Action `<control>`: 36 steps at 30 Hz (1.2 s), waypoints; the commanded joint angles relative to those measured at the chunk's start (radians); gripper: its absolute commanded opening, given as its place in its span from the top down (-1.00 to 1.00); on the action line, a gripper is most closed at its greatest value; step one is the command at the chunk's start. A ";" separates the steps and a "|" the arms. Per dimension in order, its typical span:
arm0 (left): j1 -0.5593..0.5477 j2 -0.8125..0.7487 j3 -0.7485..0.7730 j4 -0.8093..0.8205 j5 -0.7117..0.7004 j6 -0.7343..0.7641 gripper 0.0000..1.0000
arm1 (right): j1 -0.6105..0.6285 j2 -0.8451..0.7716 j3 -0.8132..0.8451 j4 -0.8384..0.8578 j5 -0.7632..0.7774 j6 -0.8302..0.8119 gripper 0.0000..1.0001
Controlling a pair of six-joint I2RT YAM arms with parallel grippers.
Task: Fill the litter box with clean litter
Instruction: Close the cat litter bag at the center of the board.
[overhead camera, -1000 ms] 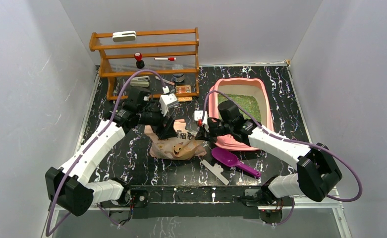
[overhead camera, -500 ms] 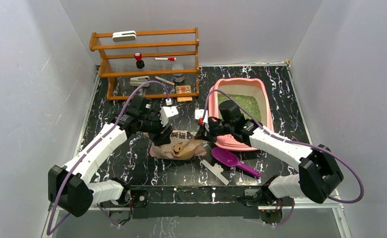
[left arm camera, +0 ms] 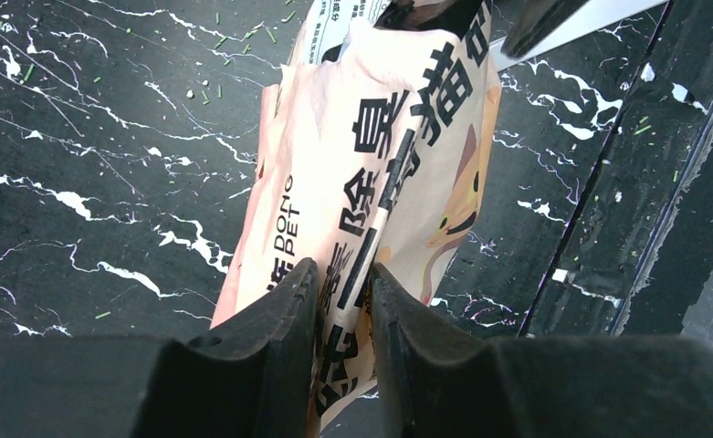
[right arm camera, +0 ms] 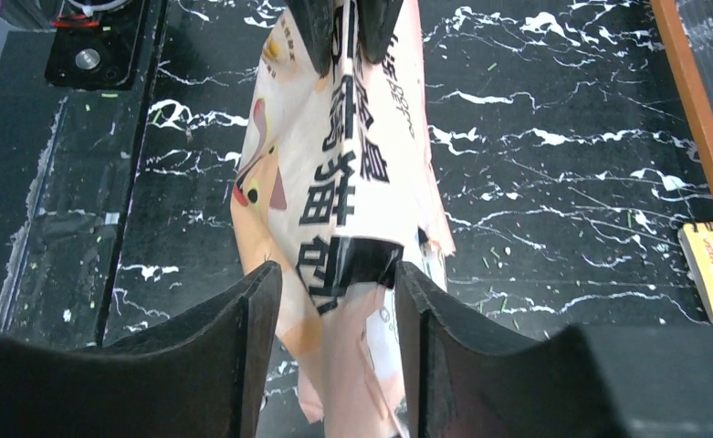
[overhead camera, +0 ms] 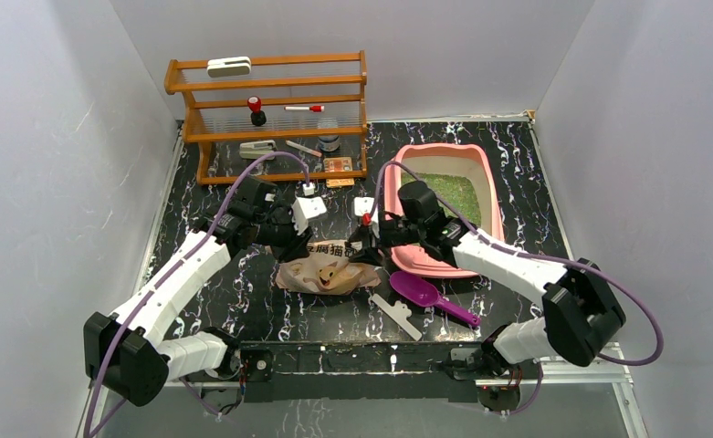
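My L end effector (left arm camera: 343,278) pinches a fold of the beige cat-printed bag (overhead camera: 330,274) at mid-desk (overhead camera: 243,292). R end effector (right arm camera: 337,278) stands spread, the bag's other end between its fingers. Litter box (overhead camera: 439,151) sits just right of the bag, w/ clean litter (overhead camera: 457,193) a green layer inside.

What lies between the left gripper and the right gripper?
The cat-printed bag lies there, reaching from the left gripper to the right gripper, as the top view shows.
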 commanded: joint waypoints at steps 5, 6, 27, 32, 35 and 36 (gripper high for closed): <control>-0.004 -0.031 -0.017 -0.062 0.027 0.012 0.76 | 0.038 0.114 0.081 0.156 -0.037 0.054 -0.17; -0.005 -0.032 -0.018 -0.069 0.029 0.018 0.82 | 0.038 0.124 0.083 0.150 -0.034 0.050 -0.14; -0.004 -0.050 0.028 -0.119 0.009 0.115 1.00 | 0.029 0.110 0.069 0.276 -0.086 0.247 -0.31; -0.004 -0.047 0.038 -0.090 0.034 0.090 1.00 | 0.085 0.186 0.104 0.368 -0.039 0.317 -0.39; -0.004 -0.061 0.031 -0.086 0.021 0.087 1.00 | 0.107 0.216 0.098 0.379 0.016 0.313 -0.24; -0.004 -0.068 0.027 -0.086 0.012 0.086 1.00 | 0.107 0.217 0.093 0.369 0.042 0.301 -0.14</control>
